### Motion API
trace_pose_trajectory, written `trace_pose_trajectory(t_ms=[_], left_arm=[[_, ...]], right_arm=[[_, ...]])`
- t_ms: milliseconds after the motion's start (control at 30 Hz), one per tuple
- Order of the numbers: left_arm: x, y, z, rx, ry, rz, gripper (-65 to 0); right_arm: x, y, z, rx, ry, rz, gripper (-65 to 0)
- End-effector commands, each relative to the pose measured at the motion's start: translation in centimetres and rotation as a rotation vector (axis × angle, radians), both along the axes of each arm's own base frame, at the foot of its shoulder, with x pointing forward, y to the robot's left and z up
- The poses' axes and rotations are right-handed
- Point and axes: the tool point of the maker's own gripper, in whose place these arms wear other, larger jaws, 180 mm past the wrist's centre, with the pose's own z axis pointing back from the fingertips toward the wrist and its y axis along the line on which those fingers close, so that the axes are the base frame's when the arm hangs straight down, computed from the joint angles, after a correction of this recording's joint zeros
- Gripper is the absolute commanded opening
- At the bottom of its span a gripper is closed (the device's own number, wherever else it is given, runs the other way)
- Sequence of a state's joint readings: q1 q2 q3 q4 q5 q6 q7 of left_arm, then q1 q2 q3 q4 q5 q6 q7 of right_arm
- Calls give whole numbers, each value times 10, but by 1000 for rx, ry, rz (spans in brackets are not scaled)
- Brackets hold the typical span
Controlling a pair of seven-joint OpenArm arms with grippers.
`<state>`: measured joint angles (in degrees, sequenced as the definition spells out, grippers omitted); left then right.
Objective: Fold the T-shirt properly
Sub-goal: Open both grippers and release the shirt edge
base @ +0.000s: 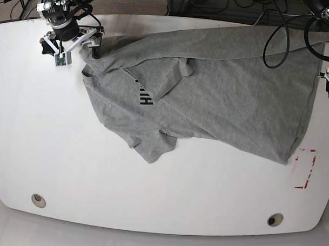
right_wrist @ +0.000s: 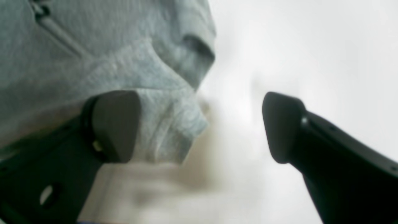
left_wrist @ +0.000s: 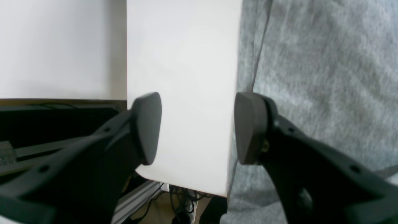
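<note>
The T-shirt (base: 219, 98) sprawls crumpled across the far half of the white tabletop (base: 98, 174), black letters peeking beside a folded-over flap. Nearest us, a sleeve pokes toward the front edge. Out at the shirt's hem end, beyond a red-marked patch (base: 305, 169), the left claw (left_wrist: 197, 127) hangs released over the tabletop edge, one finger against grey cloth. At the shirt's far collar-side corner, the right claw (right_wrist: 200, 126) gapes wide, a bunched fold between its fingers, ungripped.
</note>
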<state>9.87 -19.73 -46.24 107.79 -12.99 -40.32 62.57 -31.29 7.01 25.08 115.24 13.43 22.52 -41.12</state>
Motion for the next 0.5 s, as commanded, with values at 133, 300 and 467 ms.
trace_pose_trajectory(t_ms=[133,300,467], left_arm=[[9,-2,10,21,-26,-29,-311],[14,-10,-7,-16,10,-54,-311],[24,-11,-21,-70,22,-47,-311]], right_arm=[[22,-8,16,-23,-50,12,-51],[52,-10,33,-32,-129,9,-51],[76,-8,42,-10,-180,5,-51]])
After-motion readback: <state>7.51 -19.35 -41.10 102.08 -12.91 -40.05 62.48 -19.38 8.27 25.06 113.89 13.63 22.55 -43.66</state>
